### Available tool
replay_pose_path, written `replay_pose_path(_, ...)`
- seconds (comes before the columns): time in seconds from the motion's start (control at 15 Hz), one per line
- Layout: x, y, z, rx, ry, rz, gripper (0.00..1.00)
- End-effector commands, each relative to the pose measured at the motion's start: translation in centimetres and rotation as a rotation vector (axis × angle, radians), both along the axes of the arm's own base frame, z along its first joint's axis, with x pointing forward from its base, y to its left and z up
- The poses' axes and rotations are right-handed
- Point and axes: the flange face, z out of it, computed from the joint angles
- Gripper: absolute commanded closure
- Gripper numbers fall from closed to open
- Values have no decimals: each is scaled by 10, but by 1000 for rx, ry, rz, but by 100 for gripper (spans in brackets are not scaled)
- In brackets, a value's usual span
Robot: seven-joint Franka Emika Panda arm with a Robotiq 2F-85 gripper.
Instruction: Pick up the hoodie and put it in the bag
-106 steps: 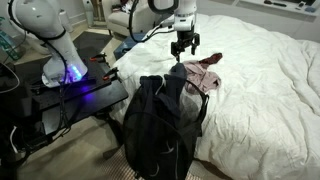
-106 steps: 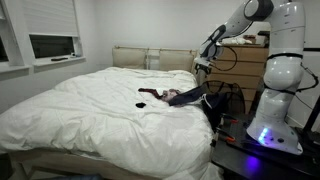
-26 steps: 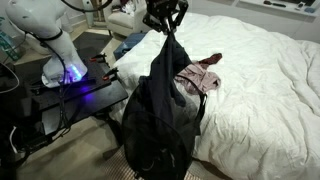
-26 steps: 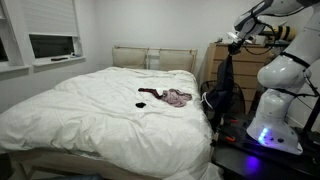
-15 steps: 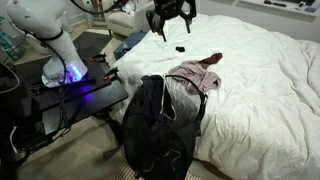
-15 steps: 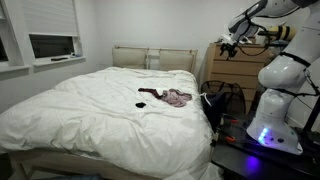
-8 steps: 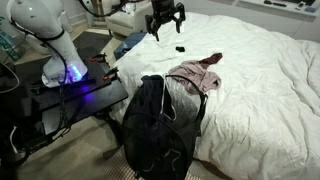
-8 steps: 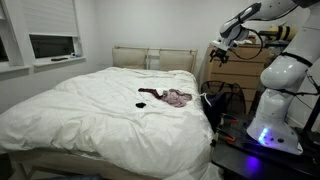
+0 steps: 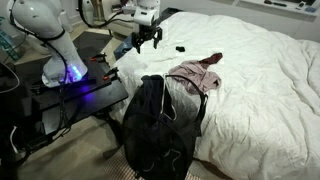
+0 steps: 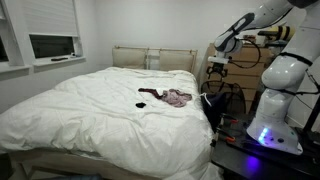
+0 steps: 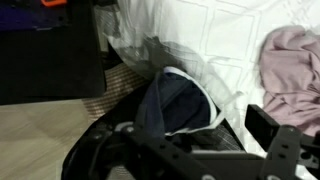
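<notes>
— Two edges hem the bag (image 9: 160,135): the bed (image 9: 265,70) edge against it at 3 o'clock, the robot table (image 9: 70,95) near at 9 o'clock. Room overhead?
— Yes, open air above its rim. Gripper (image 9: 146,41) hangs well apart, at 11 o'clock from the bag, jaws spread wide, holding nothing.
— And the hoodie (image 11: 172,105)?
— Bunched inside the bag, dark navy, seen through the mouth in the wrist view. It runs downward with the upright bag; which end is up I cannot tell.
— Anything close?
— Pink garment (image 9: 196,75) on the bed at 1 o'clock, just beside the rim.
</notes>
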Motion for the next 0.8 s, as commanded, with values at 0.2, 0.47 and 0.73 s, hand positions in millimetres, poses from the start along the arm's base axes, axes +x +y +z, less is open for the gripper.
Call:
replay_pose_path(0.2,-35,11,-77,-51,243,78,0)
replay_pose_path(0.47,-51,-2,-107,-157,329,109,0)
replay_pose_path(0.73,-57,-9,-127,-280,344,144,0)
